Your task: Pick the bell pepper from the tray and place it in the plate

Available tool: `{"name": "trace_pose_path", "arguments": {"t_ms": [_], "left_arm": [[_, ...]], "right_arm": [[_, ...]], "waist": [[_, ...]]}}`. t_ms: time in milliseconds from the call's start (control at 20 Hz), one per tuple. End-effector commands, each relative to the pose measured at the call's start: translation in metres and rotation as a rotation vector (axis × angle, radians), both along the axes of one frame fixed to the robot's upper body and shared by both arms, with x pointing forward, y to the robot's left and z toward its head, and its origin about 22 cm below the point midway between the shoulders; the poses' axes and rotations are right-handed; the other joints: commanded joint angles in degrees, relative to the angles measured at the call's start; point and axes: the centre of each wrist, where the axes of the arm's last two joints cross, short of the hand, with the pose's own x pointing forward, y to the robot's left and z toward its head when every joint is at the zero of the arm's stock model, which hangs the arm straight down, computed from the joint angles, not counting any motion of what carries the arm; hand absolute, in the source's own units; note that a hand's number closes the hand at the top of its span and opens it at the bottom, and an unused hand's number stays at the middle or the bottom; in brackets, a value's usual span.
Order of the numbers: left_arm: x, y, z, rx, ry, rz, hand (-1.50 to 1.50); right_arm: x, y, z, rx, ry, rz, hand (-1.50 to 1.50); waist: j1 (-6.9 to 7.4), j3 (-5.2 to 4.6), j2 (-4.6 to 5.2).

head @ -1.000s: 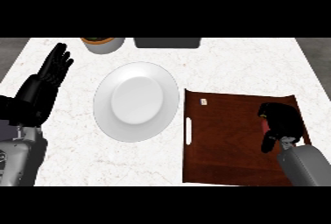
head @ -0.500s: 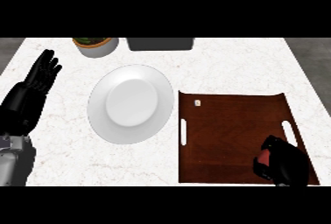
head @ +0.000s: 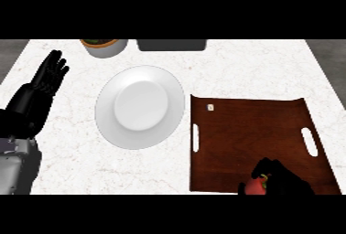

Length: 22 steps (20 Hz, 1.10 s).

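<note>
A red bell pepper (head: 256, 187) shows at the lower edge of the head view, over the near part of the dark brown tray (head: 250, 132). My right hand (head: 282, 180) is curled round it and hides most of it. The white plate (head: 140, 106) lies left of the tray with nothing on it. My left hand (head: 39, 90) rests open at the left edge, fingers pointing up.
A grey pot with greenery (head: 103, 46) stands at the back left of the white counter. A dark rectangular object (head: 171, 44) sits beside it at the back edge. The tray has slot handles on its left and right sides.
My right hand has drawn back toward the lower edge with the pepper in it. The view has shifted, so plate and tray sit a little differently.
</note>
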Motion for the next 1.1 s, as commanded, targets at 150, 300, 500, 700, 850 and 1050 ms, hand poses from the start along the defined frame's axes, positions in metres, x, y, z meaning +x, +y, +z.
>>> {"name": "trace_pose_path", "arguments": {"t_ms": [150,300,500,700,850,1050], "left_arm": [[0.005,-0.012,-0.001,-0.018,0.003,-0.015,0.0],[0.012,-0.014,0.002,-0.008,-0.016,-0.001,0.0],[0.015,-0.015,0.0,0.01,-0.013,-0.013,0.0],[0.016,-0.019,0.004,-0.005,0.002,-0.032,0.0],[0.005,-0.009,-0.006,-0.01,-0.015,-0.041,0.0],[0.002,-0.025,0.001,0.003,-0.002,-0.056,0.0]], "right_arm": [[-0.02,0.063,0.058,0.209,-0.265,0.217,1.5],[-0.013,0.067,0.077,0.232,-0.307,0.254,1.5],[0.012,0.1,0.072,0.213,-0.29,0.311,1.5],[0.057,0.122,0.083,0.238,-0.285,0.304,1.5],[0.082,0.131,0.088,0.272,-0.286,0.318,1.5],[0.099,0.153,0.091,0.338,-0.274,0.319,1.5]], "waist": [[0.72,0.1,0.14],[0.72,0.1,0.35],[1.12,0.1,0.47],[2.04,0.09,0.59],[2.23,0.1,0.53],[3.49,0.1,0.53]]}}
